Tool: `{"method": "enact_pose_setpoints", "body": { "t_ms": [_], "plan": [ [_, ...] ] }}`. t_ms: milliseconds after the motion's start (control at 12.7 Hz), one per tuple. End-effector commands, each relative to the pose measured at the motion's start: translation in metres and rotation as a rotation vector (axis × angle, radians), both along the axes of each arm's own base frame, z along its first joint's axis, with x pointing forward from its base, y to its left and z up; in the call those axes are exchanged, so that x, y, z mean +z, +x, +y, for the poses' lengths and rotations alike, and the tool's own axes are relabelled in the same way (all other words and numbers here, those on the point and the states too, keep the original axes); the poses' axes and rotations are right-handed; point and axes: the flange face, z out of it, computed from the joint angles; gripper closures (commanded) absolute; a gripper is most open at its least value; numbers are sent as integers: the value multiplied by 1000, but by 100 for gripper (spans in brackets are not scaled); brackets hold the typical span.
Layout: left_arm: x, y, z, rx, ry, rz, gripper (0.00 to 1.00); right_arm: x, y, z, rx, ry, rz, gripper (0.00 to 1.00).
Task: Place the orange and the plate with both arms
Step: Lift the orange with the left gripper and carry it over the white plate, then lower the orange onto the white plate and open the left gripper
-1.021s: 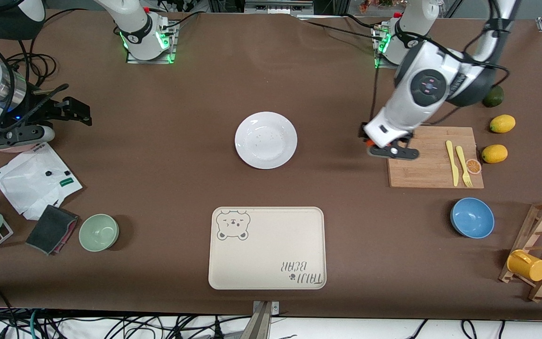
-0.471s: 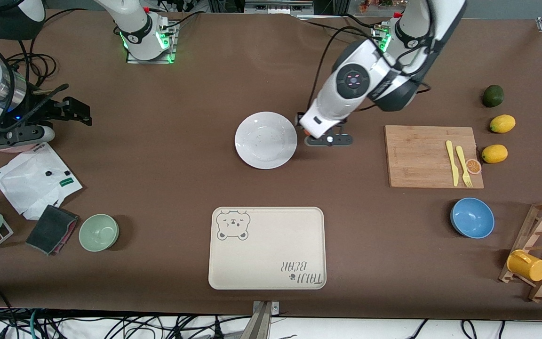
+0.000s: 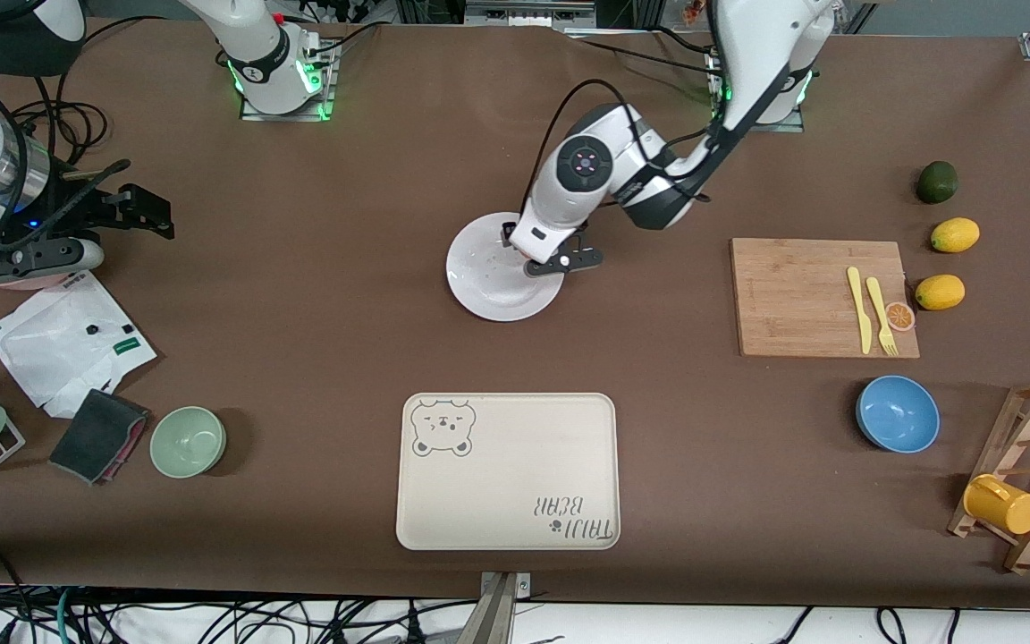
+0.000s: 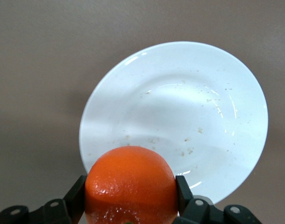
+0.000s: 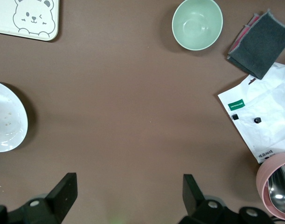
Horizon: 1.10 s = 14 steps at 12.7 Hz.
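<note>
The left hand (image 3: 540, 266) grips the orange (image 4: 130, 185) over the edge of the white plate (image 3: 488, 273) at mid-table. Next it likely needs to lower and release. The right hand (image 5: 128, 191) waits open above the table's right-arm end.

The plate (image 3: 493, 277) lies mid-table (image 3: 345, 268), with the tray (image 3: 506, 474) nearer the front camera. The left end effector (image 3: 546, 266) hangs over the plate's edge toward the left arm's end, gripping the orange (image 4: 130, 184). The cutting board (image 3: 810, 295) lies toward the left arm's end, and the right end effector (image 5: 128, 191) waits over the right arm's end.
</note>
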Motion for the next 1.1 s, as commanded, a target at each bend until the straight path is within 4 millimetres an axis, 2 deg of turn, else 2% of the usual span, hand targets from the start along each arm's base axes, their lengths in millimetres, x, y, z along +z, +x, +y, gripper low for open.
{"method": "enact_pose_setpoints", "body": {
  "t_ms": [0, 314, 393, 471, 550, 628, 707, 1021],
  "plan": [
    [-29, 4, -37, 70, 30, -40, 71, 2, -2, 0, -12, -9, 4, 0],
    [-50, 12, -46, 98, 54, -61, 71, 2, -2, -1, -10, -9, 4, 0],
    [-53, 14, -44, 104, 59, -60, 68, 1, -1, -1, -10, -9, 6, 0],
    [-52, 14, -44, 108, 58, -60, 48, 1, -1, -1, -10, -9, 6, 0],
    [-53, 14, -44, 104, 60, -62, 6, 1, -2, -1, -10, -9, 7, 0],
    [-51, 15, -44, 105, 58, -64, 0, 1, -1, -1, -10, -9, 6, 0],
    [-47, 17, -43, 103, 56, -71, 0, 1, -2, -1, -10, -9, 6, 0],
    [16, 52, -21, 101, 86, -120, 0, 1, -2, -1, -10, -9, 6, 0]
  ]
}}
